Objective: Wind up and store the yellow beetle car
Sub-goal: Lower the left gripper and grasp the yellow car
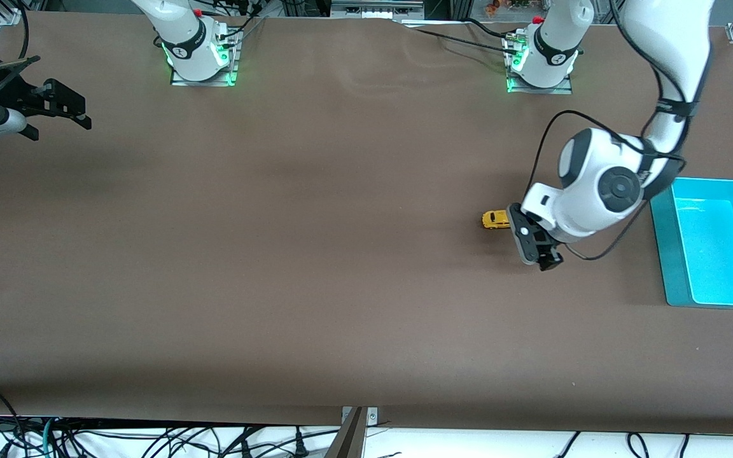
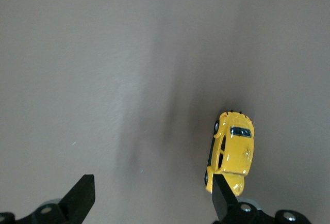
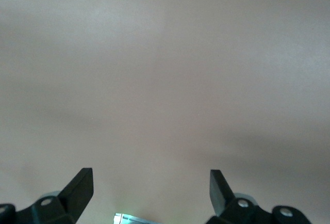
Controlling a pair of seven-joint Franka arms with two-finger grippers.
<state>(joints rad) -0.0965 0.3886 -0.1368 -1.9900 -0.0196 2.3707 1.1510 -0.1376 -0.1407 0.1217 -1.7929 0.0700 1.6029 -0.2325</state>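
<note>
The yellow beetle car (image 1: 495, 219) stands on its wheels on the brown table (image 1: 315, 267), toward the left arm's end. My left gripper (image 1: 533, 240) is open and empty, low over the table right beside the car. In the left wrist view the car (image 2: 233, 149) lies at one fingertip (image 2: 223, 199), which covers its end. The car is outside the gap of the left gripper (image 2: 153, 193). My right gripper (image 1: 61, 108) waits open and empty over the right arm's end of the table. The right wrist view shows its own gripper (image 3: 151, 180) over bare table.
A teal bin (image 1: 667, 254) stands on the table at the left arm's end, beside the left gripper and empty. The arm bases (image 1: 201, 57) stand along the table's edge farthest from the front camera. Cables hang below the edge nearest that camera.
</note>
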